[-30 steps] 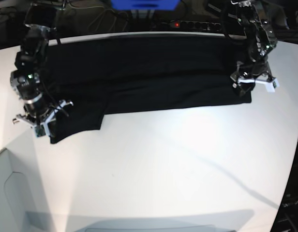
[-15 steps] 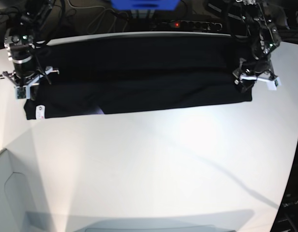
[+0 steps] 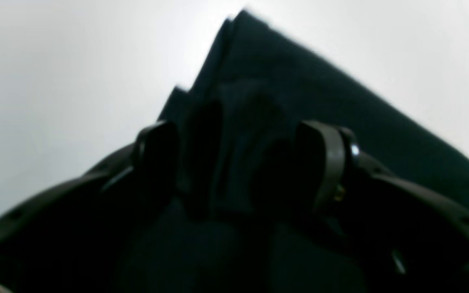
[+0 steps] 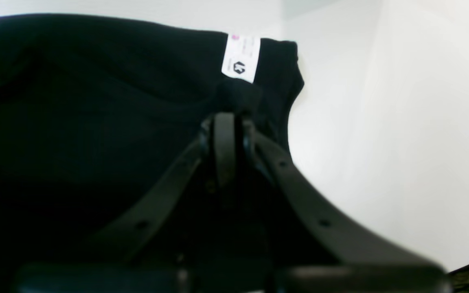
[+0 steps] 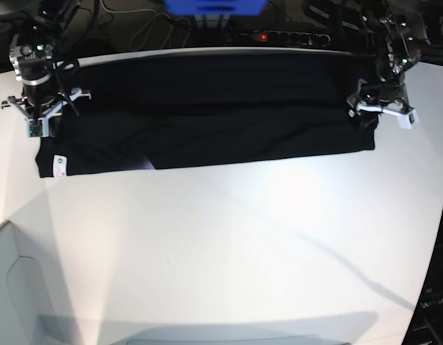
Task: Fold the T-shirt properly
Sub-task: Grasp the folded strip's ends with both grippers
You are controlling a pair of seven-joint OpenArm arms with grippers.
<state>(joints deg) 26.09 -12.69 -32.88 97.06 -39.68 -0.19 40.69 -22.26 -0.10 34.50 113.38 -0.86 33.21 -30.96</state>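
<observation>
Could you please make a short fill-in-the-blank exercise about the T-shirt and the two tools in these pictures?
1. The T-shirt lying on the white table is ____ in colour.
2. Near one corner of the cloth there is a small white ____.
3. The left tool stands ____, with bunched cloth between its two fingers.
4. The right tool is ____, its fingers pressed together above the cloth.

Missing words: black; tag; open; shut
</observation>
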